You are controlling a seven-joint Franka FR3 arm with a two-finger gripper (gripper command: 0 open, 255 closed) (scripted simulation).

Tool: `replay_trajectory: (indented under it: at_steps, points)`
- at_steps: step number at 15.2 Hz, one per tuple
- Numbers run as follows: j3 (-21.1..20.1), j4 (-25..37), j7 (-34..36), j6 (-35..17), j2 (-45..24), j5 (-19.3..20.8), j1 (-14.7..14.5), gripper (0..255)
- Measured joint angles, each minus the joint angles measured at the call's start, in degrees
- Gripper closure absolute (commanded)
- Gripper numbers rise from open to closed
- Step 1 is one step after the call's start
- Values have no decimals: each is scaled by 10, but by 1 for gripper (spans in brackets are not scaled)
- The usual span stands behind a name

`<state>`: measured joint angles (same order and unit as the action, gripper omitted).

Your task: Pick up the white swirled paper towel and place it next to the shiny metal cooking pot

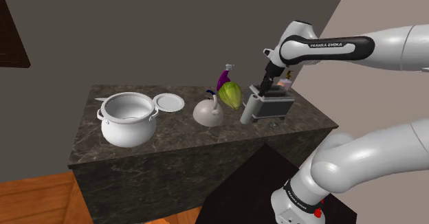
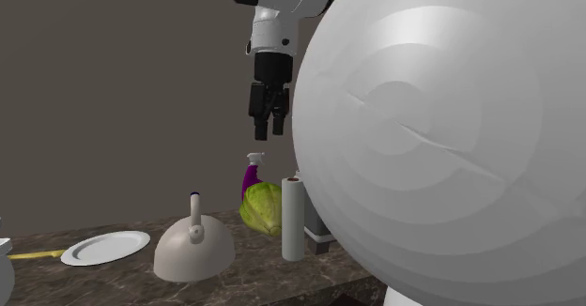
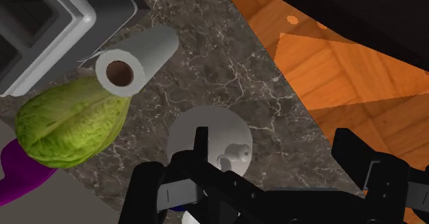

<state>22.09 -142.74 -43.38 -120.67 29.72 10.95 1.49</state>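
The white paper towel roll (image 1: 249,110) stands upright on the dark marble counter (image 1: 172,140), between a green cabbage (image 1: 231,95) and a grey toaster (image 1: 273,102). The shiny metal pot (image 1: 127,119) sits far off toward the shoulder view's left end of the counter. My gripper (image 1: 265,85) hangs open in the air above the roll, touching nothing. From the second exterior view the gripper (image 2: 268,124) is well above the roll (image 2: 294,218). Seen from the wrist, the roll's cardboard core (image 3: 127,64) faces up, ahead of the open gripper (image 3: 275,157).
A grey kettle (image 1: 208,112) stands between pot and roll, to one side of the fingers (image 3: 199,147). A white plate (image 1: 168,103) lies behind the pot and a purple spray bottle (image 1: 225,76) behind the cabbage. The arm's white joint (image 2: 441,135) blocks the second exterior view's right. Wooden floor (image 3: 344,71) lies beyond the counter edge.
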Motion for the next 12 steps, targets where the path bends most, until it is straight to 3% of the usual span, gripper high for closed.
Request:
replay_trajectory:
  at_steps: [6, 12]
  points:
    - [84, 52, -141, -73, -130, -32, -27, 0]
    - [146, 132, -318, -124, -290, -137, -48, 0]
